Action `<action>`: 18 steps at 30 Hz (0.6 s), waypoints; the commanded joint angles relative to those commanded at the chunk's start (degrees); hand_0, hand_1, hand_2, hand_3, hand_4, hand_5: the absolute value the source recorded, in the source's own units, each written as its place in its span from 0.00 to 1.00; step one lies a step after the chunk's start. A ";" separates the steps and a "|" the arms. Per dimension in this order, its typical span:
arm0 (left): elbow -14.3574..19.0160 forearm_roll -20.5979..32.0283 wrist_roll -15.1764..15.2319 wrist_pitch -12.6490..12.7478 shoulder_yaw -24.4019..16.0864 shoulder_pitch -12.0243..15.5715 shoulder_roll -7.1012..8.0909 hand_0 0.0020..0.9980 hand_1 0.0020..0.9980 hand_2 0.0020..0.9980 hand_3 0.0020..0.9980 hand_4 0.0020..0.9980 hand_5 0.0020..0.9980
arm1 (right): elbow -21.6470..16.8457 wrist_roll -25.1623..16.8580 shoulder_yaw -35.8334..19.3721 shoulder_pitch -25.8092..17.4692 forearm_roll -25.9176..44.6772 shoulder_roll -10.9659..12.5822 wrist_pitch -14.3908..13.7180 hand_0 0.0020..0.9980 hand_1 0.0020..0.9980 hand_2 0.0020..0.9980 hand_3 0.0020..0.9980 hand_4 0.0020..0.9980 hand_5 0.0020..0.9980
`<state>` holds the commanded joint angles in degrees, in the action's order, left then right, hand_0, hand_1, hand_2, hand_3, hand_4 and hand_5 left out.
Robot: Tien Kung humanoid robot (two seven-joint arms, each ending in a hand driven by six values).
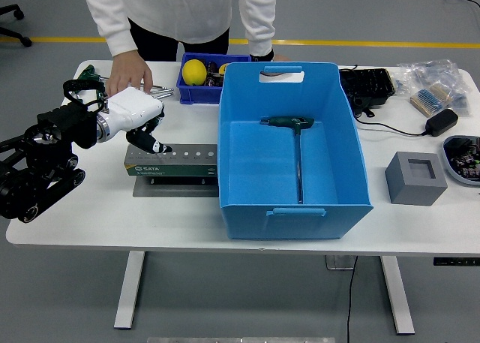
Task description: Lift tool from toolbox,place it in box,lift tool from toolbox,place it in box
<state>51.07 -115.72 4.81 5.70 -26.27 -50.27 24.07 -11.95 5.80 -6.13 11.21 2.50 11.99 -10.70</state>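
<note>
Where the white table (90, 223) meets the near edge, stock runs: one large blue box (294, 149) holding one T-handle tool (298, 148) flat on its floor; one grey toolbox (171, 163) lettered SATA, on a dark mat, just left of the box; one grey foam block (416, 178) to the right. One robot left hand (135, 116), white-shelled, hovers over the toolbox's left end, fingers curled downward, gripping nothing visible; beyond, one small blue bin (196, 92) with one yellow ball (194, 71); one person's hand (128, 73) rests at the far-left table.

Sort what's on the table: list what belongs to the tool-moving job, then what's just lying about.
Job: toolbox, big blue box, T-handle tool inside it, left hand.
Lying about: yellow ball, small blue bin, grey block, black charger.
</note>
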 joint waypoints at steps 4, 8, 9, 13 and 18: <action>0.24 0.31 0.87 2.22 -0.73 0.25 0.16 0.11 0.00 0.01 0.04 0.87 0.43 | -0.01 0.03 -0.03 -0.05 -0.07 -0.03 0.00 0.70 0.71 0.76 0.61 0.84 0.72; 0.75 1.01 1.60 2.78 -1.91 0.48 0.36 0.11 0.00 0.01 0.04 0.87 0.43 | 0.00 0.01 -0.01 -0.10 0.00 -0.06 -0.01 0.70 0.71 0.76 0.61 0.84 0.72; 1.01 1.19 1.85 2.84 -2.40 0.55 0.46 0.11 0.00 0.01 0.04 0.87 0.43 | 0.00 0.01 0.02 -0.09 0.05 -0.06 -0.01 0.70 0.71 0.76 0.61 0.84 0.72; 2.48 1.73 2.52 2.84 -4.67 0.85 0.89 0.11 0.00 0.01 0.04 0.86 0.43 | 0.00 -0.06 0.16 -0.06 0.30 -0.05 -0.01 0.70 0.71 0.76 0.61 0.84 0.73; 5.48 2.21 2.66 2.33 -8.11 1.10 1.57 0.11 0.00 0.01 0.04 0.82 0.42 | 0.00 -0.10 0.27 0.00 0.47 0.01 0.01 0.70 0.71 0.76 0.61 0.84 0.73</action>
<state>56.55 -113.51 7.47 8.03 -34.39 -49.16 25.64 -11.94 5.70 -5.86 11.21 2.97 12.01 -10.69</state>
